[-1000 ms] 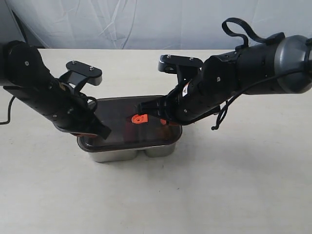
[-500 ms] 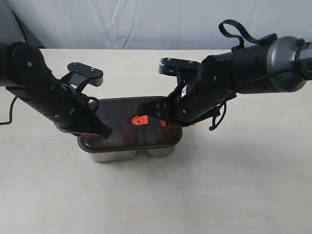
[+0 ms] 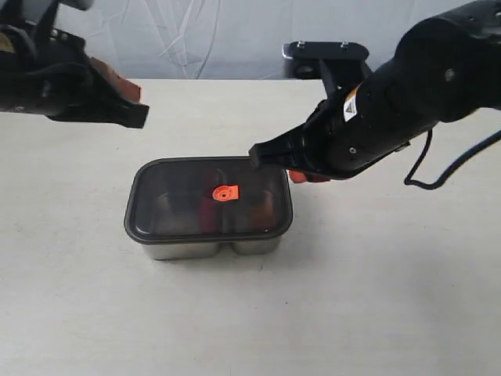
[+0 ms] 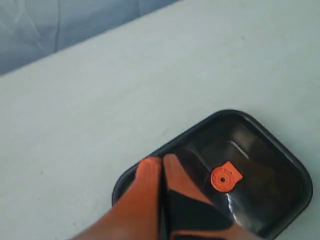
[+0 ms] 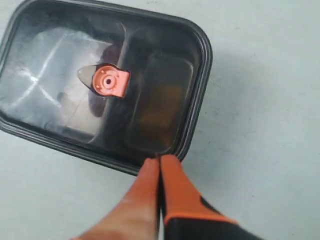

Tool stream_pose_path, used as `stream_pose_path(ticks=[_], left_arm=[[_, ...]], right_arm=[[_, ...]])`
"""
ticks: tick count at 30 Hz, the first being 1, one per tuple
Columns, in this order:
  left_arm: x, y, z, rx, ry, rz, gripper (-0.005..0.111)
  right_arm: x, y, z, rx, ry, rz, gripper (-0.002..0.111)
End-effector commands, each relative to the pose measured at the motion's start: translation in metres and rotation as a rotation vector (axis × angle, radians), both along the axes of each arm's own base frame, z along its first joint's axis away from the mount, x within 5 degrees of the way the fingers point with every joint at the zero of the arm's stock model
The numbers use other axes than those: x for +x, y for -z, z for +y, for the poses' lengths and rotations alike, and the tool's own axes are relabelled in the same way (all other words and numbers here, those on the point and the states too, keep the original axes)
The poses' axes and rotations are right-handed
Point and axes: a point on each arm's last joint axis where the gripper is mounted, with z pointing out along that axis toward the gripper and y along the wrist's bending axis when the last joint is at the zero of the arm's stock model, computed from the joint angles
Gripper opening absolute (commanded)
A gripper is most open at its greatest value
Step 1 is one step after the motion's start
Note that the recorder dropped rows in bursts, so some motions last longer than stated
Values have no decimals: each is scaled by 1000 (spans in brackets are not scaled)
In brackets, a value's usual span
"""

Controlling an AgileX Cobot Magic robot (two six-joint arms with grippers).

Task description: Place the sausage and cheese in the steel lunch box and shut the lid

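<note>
Smoky plastic lid [image 3: 188,196] sits on the steel lunch box [image 3: 211,247] in the middle of the worktop [image 3: 360,305], light, stiff and slick I judge, best pinched at its rim, my left gripper [image 4: 162,164] and right gripper [image 5: 159,161] clenched, empty.

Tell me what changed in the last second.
Both tools lifted off the lid and drew apart: the left tool went up and left, the right tool up and right, both shut and empty. The lid stayed on the steel lunch box, unmoved.
</note>
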Motion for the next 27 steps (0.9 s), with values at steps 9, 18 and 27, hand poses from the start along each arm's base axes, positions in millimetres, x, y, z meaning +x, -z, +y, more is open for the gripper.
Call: stream_pose_path(ticks=[9, 18, 27], left_arm=[[-115, -5, 58, -140, -29, -283, 0], [-150, 3, 69, -149, 19, -210, 0], [-150, 3, 69, -149, 19, -210, 0]], right_arm=[[-58, -23, -30, 194, -85, -202, 0], [-74, -23, -33, 248, -77, -136, 0], [-72, -38, -50, 189, -147, -307, 0]])
